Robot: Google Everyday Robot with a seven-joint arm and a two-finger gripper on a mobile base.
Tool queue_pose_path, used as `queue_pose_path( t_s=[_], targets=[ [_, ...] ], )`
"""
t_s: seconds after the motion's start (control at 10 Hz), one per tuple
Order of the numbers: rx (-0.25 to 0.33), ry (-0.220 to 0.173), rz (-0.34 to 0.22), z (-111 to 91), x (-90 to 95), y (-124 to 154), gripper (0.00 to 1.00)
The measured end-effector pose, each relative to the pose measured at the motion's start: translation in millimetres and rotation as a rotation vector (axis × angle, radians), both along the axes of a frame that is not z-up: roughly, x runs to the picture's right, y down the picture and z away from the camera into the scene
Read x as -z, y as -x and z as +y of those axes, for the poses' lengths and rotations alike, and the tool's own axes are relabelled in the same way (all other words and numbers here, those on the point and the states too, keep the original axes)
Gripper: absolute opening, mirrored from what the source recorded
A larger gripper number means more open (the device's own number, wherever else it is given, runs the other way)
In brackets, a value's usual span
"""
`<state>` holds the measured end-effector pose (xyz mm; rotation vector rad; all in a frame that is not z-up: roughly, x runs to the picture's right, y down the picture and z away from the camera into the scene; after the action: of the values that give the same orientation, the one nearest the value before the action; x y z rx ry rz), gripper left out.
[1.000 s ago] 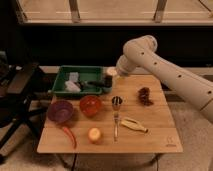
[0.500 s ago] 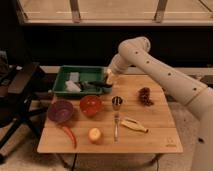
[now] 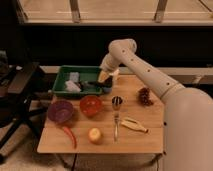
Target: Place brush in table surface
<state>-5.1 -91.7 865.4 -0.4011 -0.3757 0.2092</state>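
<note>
At the right end of the green tray (image 3: 62, 75), on the far left part of the worktop (image 3: 107, 142), the claw (image 3: 108, 76) hangs with its fingers spread and nothing pinched between them. Just beneath it the brush (image 3: 98, 85) seems to lie inside the tray as a slim dark shape; whether a fingertip touches it I cannot tell. By my reading the task has barely begun: the brush has not yet been gripped, lifted out, or set on the bare wood, so all of that is left.

By count:
- One brush, one tray and one claw.
- In the tray, one blue-grey sponge (image 3: 74, 77) and one pale object (image 3: 72, 86).
- On the wood, two bowls: one purple (image 3: 60, 111) and one red (image 3: 91, 105).
- One red chili (image 3: 70, 136) and one yellowish round fruit (image 3: 94, 134).
- One silver utensil (image 3: 116, 117), one banana (image 3: 134, 125) and one cluster of dark grapes (image 3: 145, 96).
</note>
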Motion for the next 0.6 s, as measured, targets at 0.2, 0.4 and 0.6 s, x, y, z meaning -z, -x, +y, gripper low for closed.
queue_pose_path(
  t_s=[0.2, 0.4, 0.6],
  targets=[
    [0.023, 0.012, 0.000, 0, -11.2, 8, 0.65],
    [0.034, 0.042, -0.013, 6, -24.5, 20, 0.65],
    [0.027, 0.043, -0.016, 6, -25.0, 19, 0.65]
  ],
)
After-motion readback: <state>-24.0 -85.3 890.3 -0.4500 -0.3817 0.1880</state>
